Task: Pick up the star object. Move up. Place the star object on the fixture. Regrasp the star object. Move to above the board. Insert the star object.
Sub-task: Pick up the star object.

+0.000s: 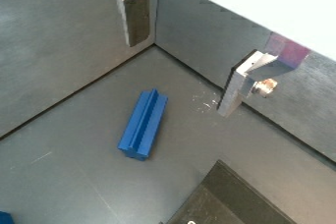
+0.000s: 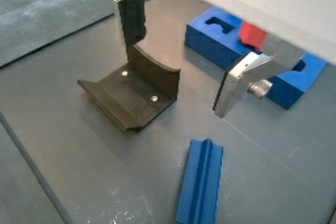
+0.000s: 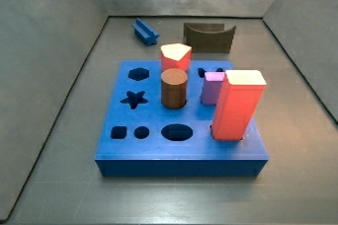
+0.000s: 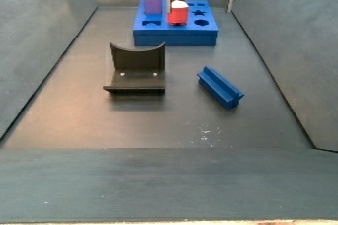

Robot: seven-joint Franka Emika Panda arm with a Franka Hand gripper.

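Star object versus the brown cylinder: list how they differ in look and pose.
The star object lies flat on the floor beside the fixture; the brown cylinder stands upright in the board. The star object is blue and ridged along its length; the cylinder is brown and smooth. Both are elongated pegs, and neither is held: the gripper hangs open above the floor.

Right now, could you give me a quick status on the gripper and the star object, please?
Gripper open, empty, above the floor. Star object lying flat on the floor beside the fixture, untouched. Nothing in the way.
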